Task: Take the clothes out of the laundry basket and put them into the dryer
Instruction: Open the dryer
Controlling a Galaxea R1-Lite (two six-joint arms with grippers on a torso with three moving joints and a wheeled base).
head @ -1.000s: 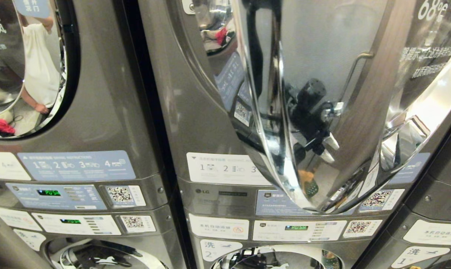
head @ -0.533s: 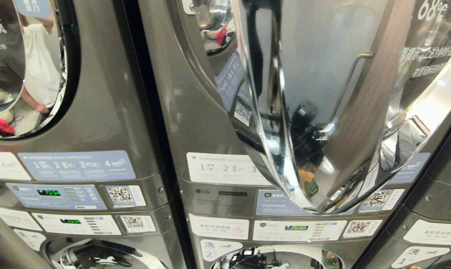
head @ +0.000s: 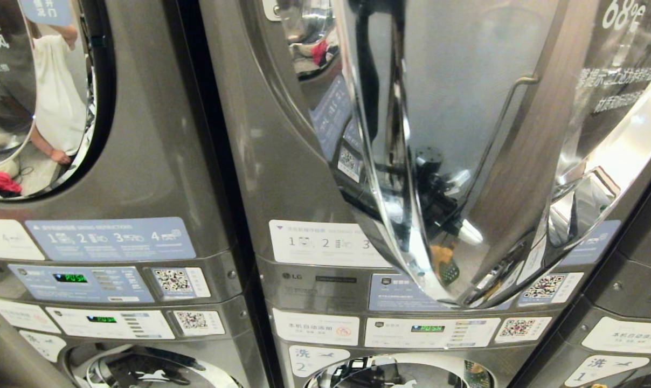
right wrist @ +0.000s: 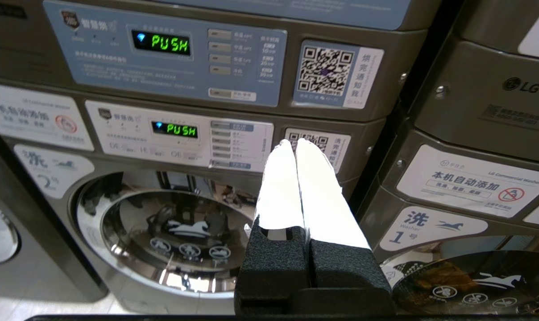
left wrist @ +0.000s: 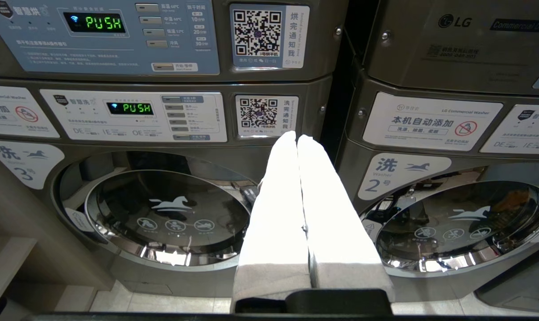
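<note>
The middle dryer (head: 282, 161) has its chrome-rimmed door (head: 465, 134) swung open towards me. A slice of its drum opening (head: 306, 32) shows at the top, with a red patch (head: 320, 51) in it; I cannot tell if that is cloth or a reflection. The laundry basket is out of view. My left gripper (left wrist: 296, 136) is shut and empty, held low before the washers. My right gripper (right wrist: 295, 141) is also shut and empty, facing the lower control panels. Neither gripper shows directly in the head view; a dark arm is mirrored in the door.
A closed dryer (head: 142, 134) stands to the left, its window mirroring a person in white and red cloth. Control panels (head: 83, 283) reading PUSH run below. Round washer doors (left wrist: 167, 214) (right wrist: 171, 232) sit at the bottom, and another machine (head: 638, 302) stands at the right.
The arm mirrored in the open door has sunk lower, and its white fingers, apart a second ago, have come together. The machines and door have not moved.
</note>
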